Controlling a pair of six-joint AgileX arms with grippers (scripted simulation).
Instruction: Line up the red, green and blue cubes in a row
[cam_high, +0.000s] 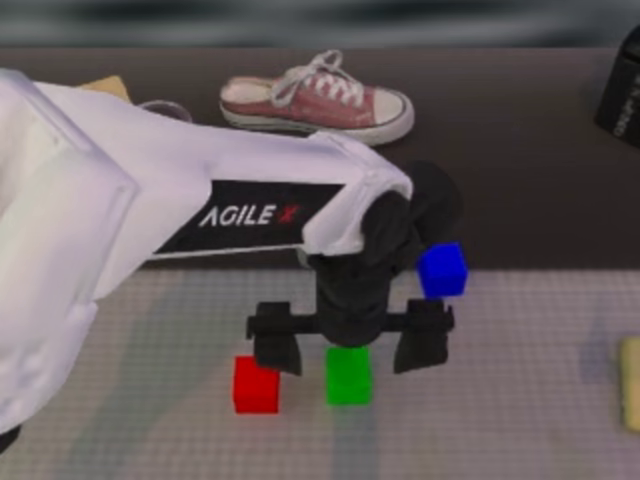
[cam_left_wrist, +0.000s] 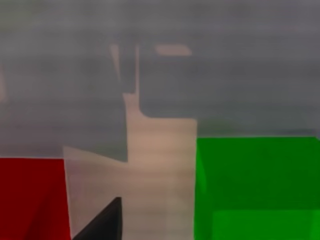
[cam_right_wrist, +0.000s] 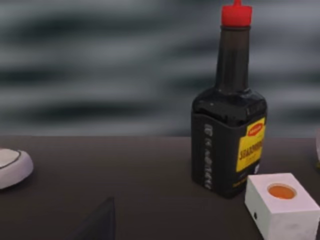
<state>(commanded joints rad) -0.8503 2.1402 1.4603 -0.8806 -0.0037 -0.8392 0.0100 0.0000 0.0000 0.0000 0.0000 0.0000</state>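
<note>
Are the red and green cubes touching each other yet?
Apart. The top view shows bare table between the red cube and the green cube; the left wrist view shows the same gap.

The table (cam_high: 520, 400) is pale grey in front and dark brown behind. On the pale part sit the red cube (cam_high: 256, 385) and green cube (cam_high: 349, 375) close together, the blue cube (cam_high: 442, 270) near the seam. A pink sneaker (cam_high: 318, 100) lies on the dark part.

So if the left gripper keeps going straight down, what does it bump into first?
Probably the green cube. The left gripper hangs open right above it, fingers either side, with the red cube just outside one finger. Height is hard to judge.
</note>
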